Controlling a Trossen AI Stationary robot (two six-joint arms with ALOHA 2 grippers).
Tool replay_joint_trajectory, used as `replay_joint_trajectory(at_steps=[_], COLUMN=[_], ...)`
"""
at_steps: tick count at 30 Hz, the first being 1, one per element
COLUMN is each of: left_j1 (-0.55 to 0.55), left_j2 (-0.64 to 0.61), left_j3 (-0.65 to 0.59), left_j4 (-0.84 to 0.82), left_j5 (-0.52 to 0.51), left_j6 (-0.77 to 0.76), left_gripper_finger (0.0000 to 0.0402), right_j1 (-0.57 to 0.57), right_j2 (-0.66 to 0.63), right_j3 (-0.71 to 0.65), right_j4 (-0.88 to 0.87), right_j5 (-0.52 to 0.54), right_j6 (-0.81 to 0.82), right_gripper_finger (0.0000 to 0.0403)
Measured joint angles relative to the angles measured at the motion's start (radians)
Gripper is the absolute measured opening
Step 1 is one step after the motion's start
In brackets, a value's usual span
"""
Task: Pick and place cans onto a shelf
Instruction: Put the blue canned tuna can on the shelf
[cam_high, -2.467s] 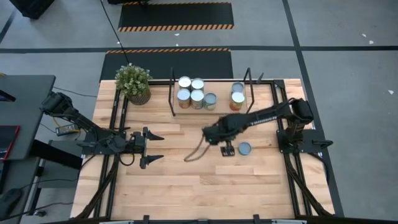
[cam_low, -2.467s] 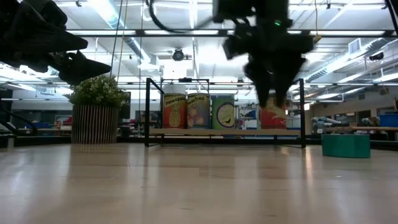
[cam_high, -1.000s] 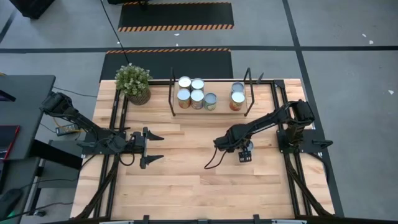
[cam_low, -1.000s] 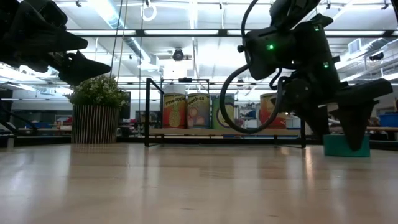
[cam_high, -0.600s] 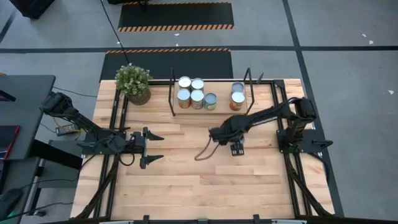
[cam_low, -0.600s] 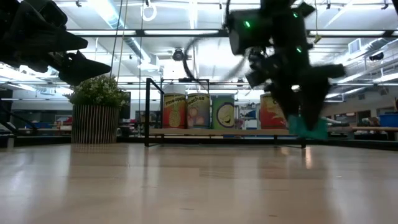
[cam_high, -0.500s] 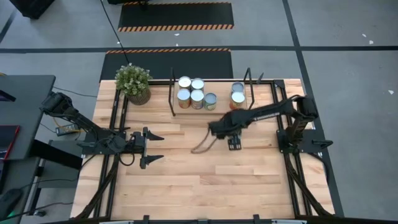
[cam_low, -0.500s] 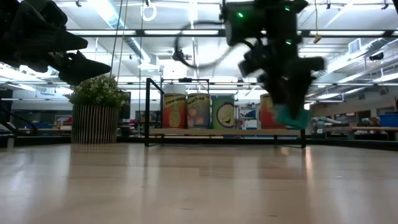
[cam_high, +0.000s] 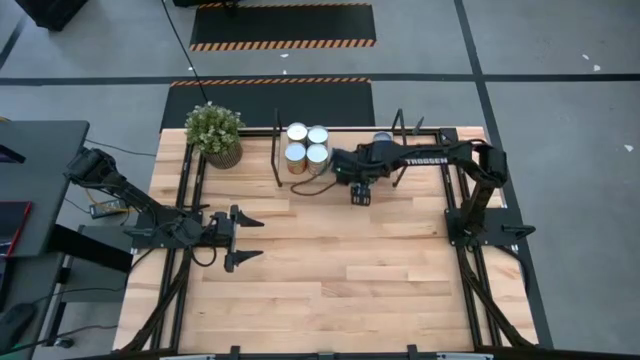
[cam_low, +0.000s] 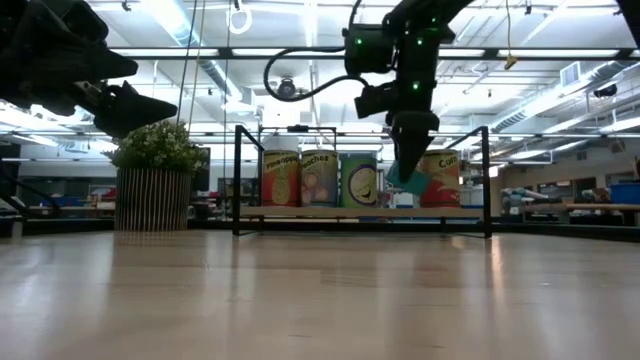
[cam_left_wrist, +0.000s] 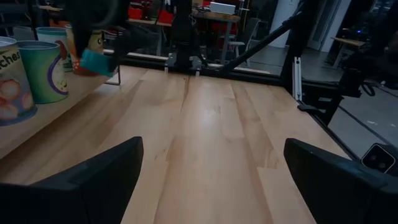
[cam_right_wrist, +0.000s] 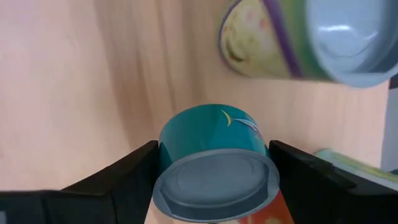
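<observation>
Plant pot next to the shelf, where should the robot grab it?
Grip the ribbed pot on opposite sides of its round wall, coming in level from the open side of the table. The leaves spread over its top, so a grab from above would likely crush them.

I've got a light-wood plank tabletop (cam_high: 330, 280) with a black frame running along its edges. At the far side sits a small potted green plant in a ribbed pot (cam_high: 215, 134), and next to it the low wooden shelf with thin black end frames (cam_low: 362, 212), with printed tin cans (cam_low: 320, 179) standing in a row.
</observation>
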Motion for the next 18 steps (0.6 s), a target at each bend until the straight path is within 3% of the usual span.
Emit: replay_joint_trajectory(at_steps=[18], left_j1=[0.000], left_j2=[0.000], left_j3=[0.000], left_j4=[0.000], left_j5=[0.000], left_j6=[0.006], left_gripper_finger=[0.0396], right_j1=[-0.109], right_j2=[0.000], right_j3=[0.000], right_j4=[0.088], right_j5=[-0.044], right_j6=[-0.125], right_gripper_finger=[0.0304])
